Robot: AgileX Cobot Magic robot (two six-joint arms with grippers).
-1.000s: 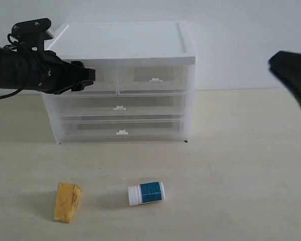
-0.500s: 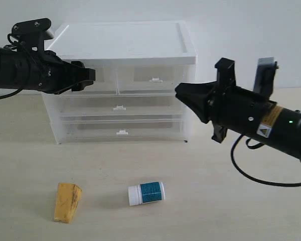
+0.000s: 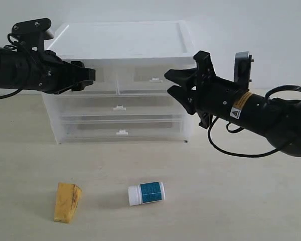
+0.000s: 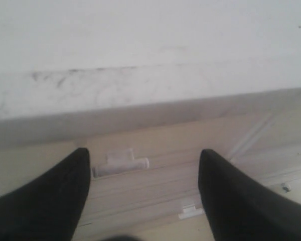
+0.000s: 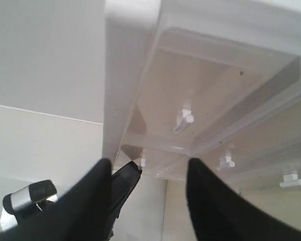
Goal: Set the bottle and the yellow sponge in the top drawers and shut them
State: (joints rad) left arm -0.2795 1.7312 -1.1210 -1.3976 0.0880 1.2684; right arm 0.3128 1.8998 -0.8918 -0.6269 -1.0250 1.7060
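Left gripper (image 3: 89,75) and right gripper (image 3: 169,83) hang open, empty. A skewed pinch could slip off the tiny tab handle (image 3: 156,79) just ahead of the right one.

Mustard-yellow sponge (image 3: 67,202) with darker smudges. White bottle (image 3: 146,193), teal-blue label (image 3: 151,192). Translucent white drawers (image 3: 138,75) with white handles (image 3: 155,79). Pale beige tabletop (image 3: 241,191). Left tool (image 3: 86,75) and right tool (image 3: 169,83) black.

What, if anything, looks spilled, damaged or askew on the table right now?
Nothing spilled or damaged. The small white plastic bottle with the teal label lies on its side on the beige table, cap on, apart from the mustard-yellow wedge sponge. The white translucent drawer unit stands square; its drawers look shut.
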